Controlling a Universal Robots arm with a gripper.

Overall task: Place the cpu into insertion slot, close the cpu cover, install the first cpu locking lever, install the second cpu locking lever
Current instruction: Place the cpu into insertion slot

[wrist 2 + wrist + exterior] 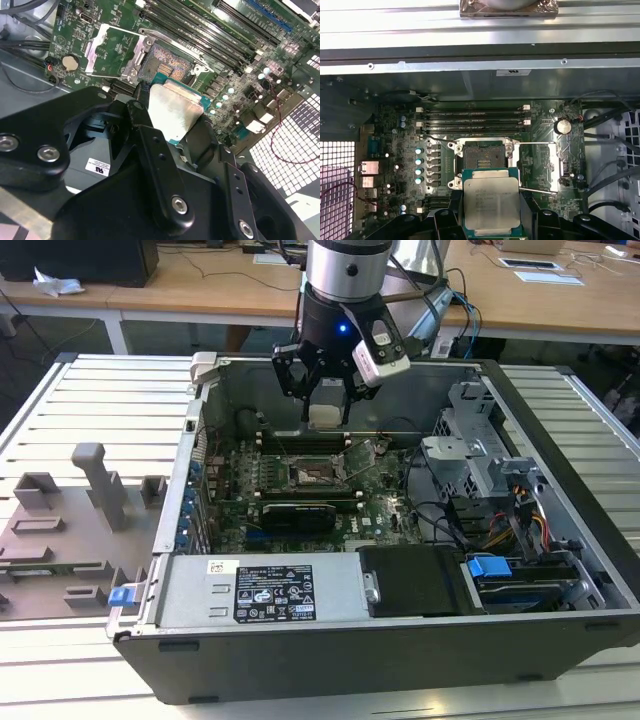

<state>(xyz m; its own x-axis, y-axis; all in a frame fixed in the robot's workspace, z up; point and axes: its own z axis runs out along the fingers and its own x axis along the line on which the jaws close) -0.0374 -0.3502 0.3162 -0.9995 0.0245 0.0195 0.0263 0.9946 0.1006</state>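
My gripper (pixel 325 412) hangs inside the open computer case, shut on the cpu (pixel 324 416), a pale silver square chip. In both wrist views the cpu (pixel 491 202) (pixel 173 113) lies flat between the black fingers (pixel 160 165), well above the board. It is still short of the insertion slot (pixel 482 160) (pixel 165 62) (pixel 317 476), whose dark pin field is bare. The cpu cover (pixel 540 167) (pixel 112 50) is flipped open beside the slot. Two thin locking levers (pixel 535 144) stand released along the cover's edges.
Long black memory slots (pixel 475 117) run beside the socket, toward the case wall (pixel 480 80). A drive cage (pixel 480 455) and cables (pixel 530 520) fill the exterior view's right. The power supply (pixel 265 590) sits at the front. A grey fixture (pixel 70 530) lies outside the case.
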